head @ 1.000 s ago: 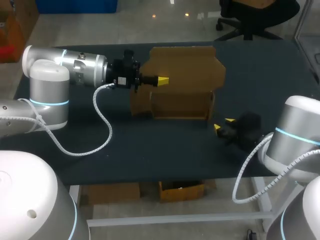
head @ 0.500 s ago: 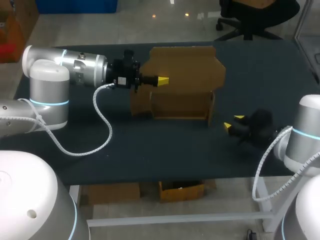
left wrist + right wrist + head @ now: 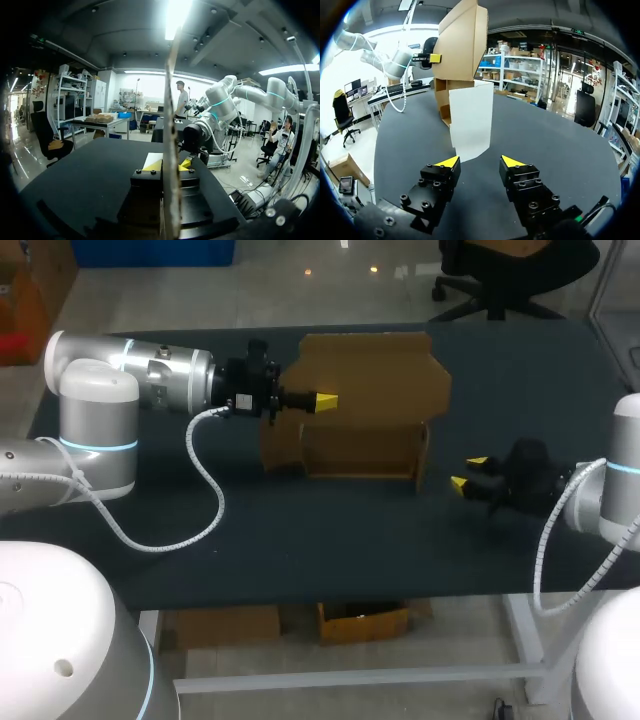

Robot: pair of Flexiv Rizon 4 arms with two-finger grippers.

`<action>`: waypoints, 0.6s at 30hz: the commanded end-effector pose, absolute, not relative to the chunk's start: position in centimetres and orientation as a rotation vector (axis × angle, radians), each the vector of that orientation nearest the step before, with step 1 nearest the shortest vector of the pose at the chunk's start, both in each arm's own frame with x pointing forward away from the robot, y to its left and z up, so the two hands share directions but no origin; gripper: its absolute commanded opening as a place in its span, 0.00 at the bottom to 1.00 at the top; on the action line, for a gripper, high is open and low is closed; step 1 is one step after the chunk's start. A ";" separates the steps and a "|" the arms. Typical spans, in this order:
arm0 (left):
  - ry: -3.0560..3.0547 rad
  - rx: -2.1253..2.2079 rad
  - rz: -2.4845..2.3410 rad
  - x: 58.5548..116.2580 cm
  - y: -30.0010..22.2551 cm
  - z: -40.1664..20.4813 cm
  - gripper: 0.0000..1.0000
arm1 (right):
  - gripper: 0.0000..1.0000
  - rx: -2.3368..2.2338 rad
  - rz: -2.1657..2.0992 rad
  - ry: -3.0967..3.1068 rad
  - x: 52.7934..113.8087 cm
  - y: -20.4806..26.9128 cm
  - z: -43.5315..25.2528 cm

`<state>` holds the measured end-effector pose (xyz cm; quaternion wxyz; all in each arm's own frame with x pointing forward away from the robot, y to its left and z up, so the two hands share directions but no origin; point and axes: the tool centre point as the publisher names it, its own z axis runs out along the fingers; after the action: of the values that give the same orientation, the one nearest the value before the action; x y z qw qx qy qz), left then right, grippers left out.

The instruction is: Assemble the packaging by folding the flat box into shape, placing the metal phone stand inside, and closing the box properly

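Though apart, box [image 3: 362, 452] facing right tool [image 3: 468, 472].

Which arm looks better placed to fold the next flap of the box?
Probably the right. The left gripper is shut on the upright lid of the box. The right gripper is open beside its right end, with a side flap ahead of its fingers.

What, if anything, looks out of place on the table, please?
Nothing is spilled or damaged. The brown cardboard box stands half-folded, its lid upright in the left jaws, and no metal phone stand shows in any view.
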<state>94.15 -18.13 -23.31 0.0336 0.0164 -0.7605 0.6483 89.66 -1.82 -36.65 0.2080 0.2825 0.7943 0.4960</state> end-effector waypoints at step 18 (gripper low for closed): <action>-2.337 0.049 1.996 94.2 -18.2 -23.7 0.00 | 0.63 0.653 1.409 2.429 90.9 -2.1 -35.8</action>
<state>94.15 -18.13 -23.31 0.0336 0.0164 -0.7605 0.6483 90.78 -1.85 -35.85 0.1395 0.2302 0.8343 0.4811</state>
